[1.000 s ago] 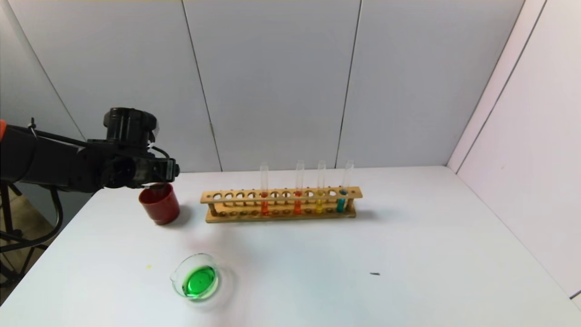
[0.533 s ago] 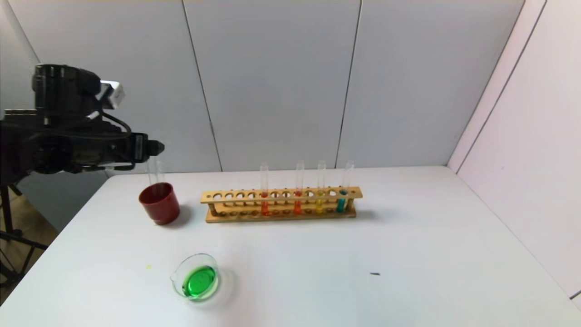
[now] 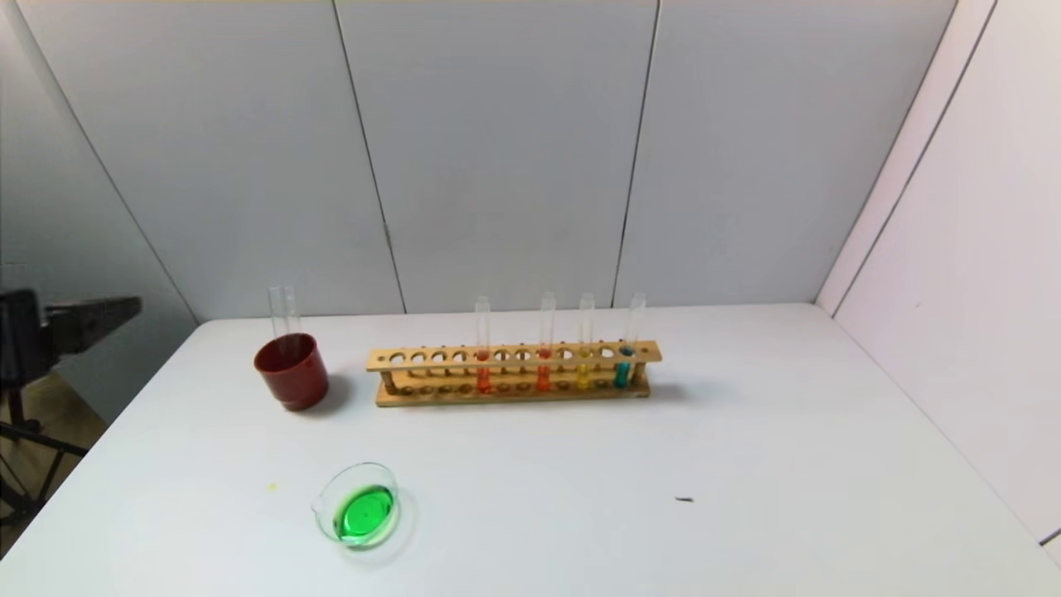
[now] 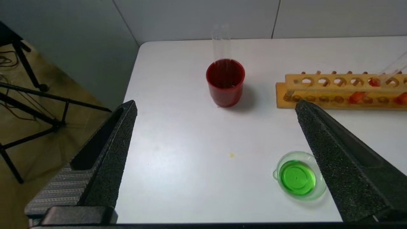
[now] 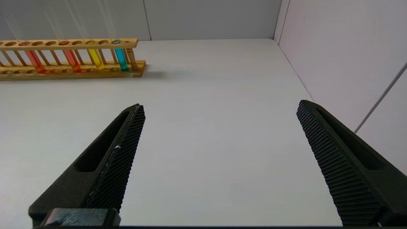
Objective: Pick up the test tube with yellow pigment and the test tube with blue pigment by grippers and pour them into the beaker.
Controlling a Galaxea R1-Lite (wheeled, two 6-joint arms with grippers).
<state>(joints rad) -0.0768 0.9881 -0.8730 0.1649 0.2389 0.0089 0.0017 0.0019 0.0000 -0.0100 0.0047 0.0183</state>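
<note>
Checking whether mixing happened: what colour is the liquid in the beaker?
Bright green, seen best in the left wrist view: beaker.

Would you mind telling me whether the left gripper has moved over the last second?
Yes. The left gripper was right above the red cup; it has pulled back leftward, past the table's left edge, leaving the cup clear.

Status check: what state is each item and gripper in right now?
Small clear glass beaker: upright, holds green liquid.
Opaque dark red cup: upright, holds empty clear tubes.
Yellow-liquid test tube: racked.
Cyan-blue-liquid test tube: racked.
Left gripper: jaws open, empty.
Right gripper: jaws open, empty.
</note>
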